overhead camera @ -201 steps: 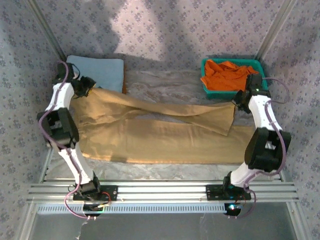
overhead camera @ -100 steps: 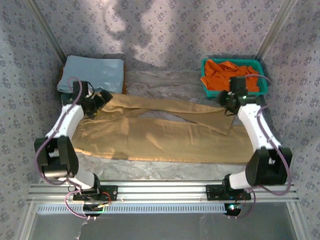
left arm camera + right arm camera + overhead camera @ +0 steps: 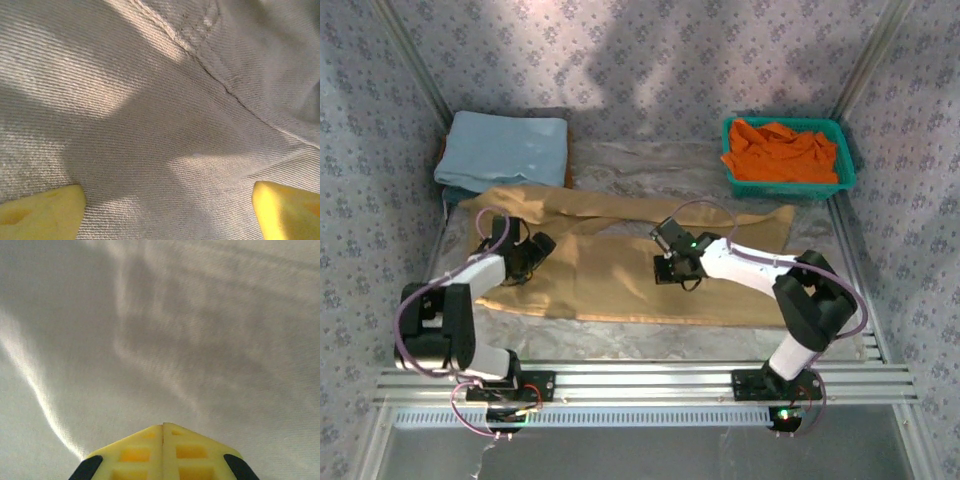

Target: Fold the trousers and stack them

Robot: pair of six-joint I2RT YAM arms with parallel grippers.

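trousers (image 3: 610,285) lying spread across mid-table, legs running rightward. left gripper (image 3: 528,256) hovering low over the waist end, jaws parted wide, likely readying a pinch. right gripper (image 3: 670,265) resting mid-leg, jaws clenched together with nothing between, probably pinning the cloth.

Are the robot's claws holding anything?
Nothing is held. The left gripper hangs open over the trousers; the right gripper is shut with no cloth between its jaws.

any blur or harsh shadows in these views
top external: soft shadows on the patterned back wall, long tan cloth trousers clear; left wrist: sharp weave, sun and shadow bands; right wrist: cloth blurred, one bright streak.
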